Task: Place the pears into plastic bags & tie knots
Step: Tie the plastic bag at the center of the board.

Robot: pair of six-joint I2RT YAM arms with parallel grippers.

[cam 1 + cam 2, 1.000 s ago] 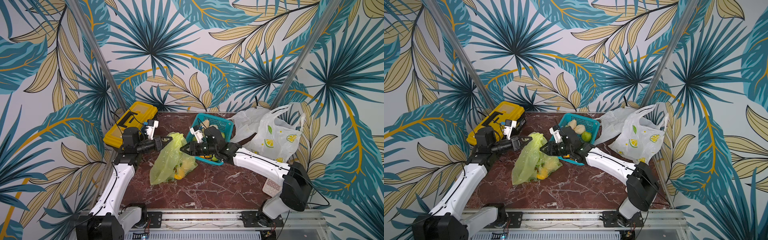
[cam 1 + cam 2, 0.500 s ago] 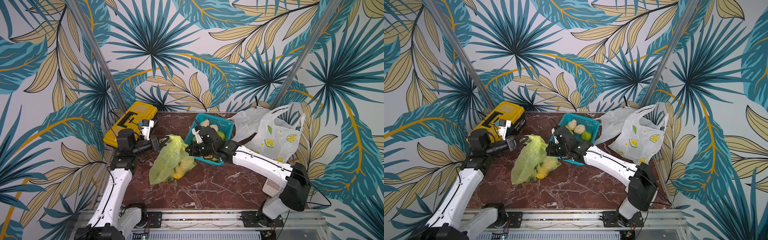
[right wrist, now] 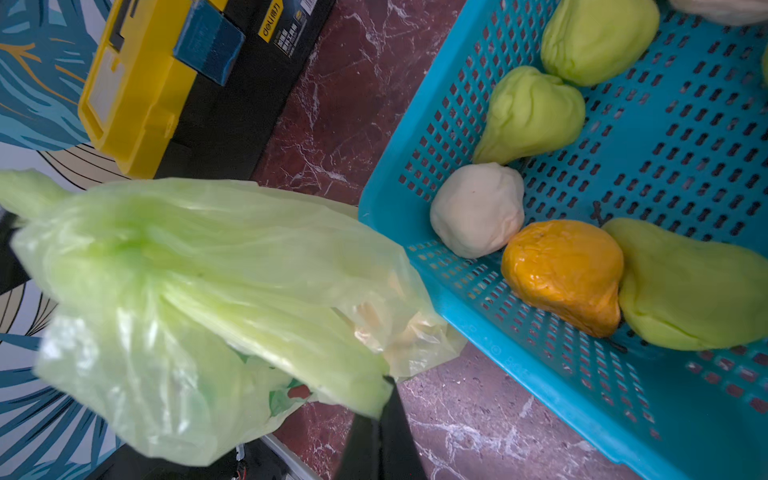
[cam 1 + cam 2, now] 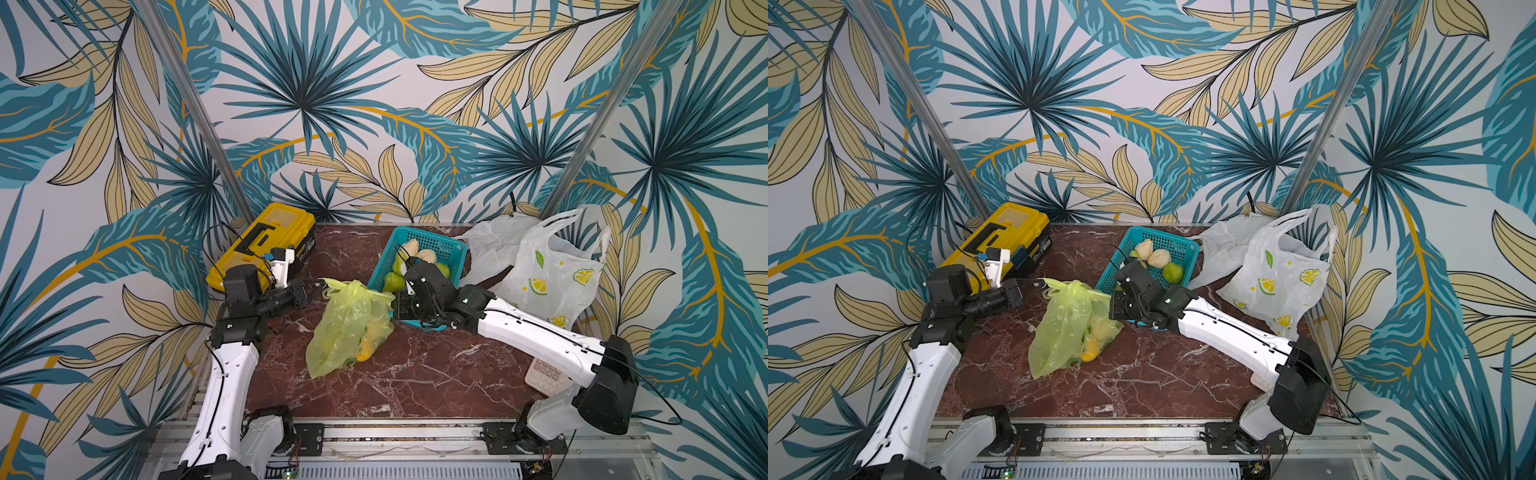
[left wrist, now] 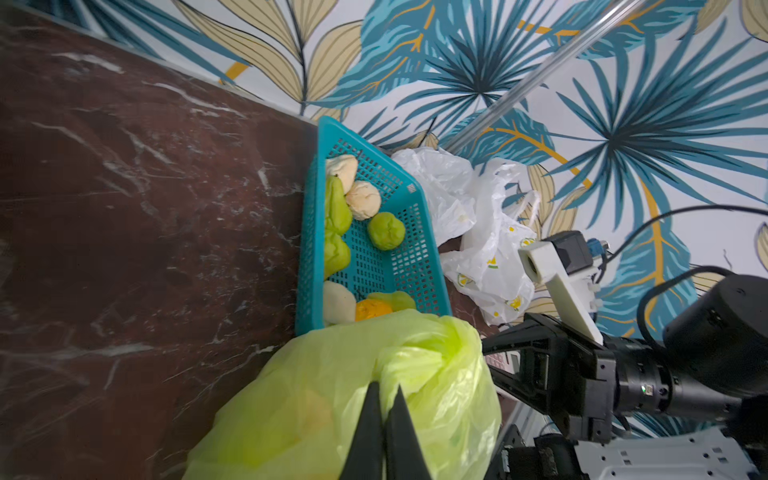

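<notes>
A lime-green plastic bag lies mid-table with yellowish pears showing through it. My left gripper is shut on the bag's top at its left side. My right gripper is shut on a bunched strip of the same bag at its right side. Between them the bag's top is held up. Several more pears, green, cream and orange, lie in the teal basket.
The teal basket stands right behind my right gripper. A lemon-print white bag and a plain white bag lie at the back right. A yellow toolbox sits back left, a calculator front right.
My right gripper has shut on the bag's right side and drawn a little toward the basket. The left gripper stays shut on the left side, and has moved a little to the left.
</notes>
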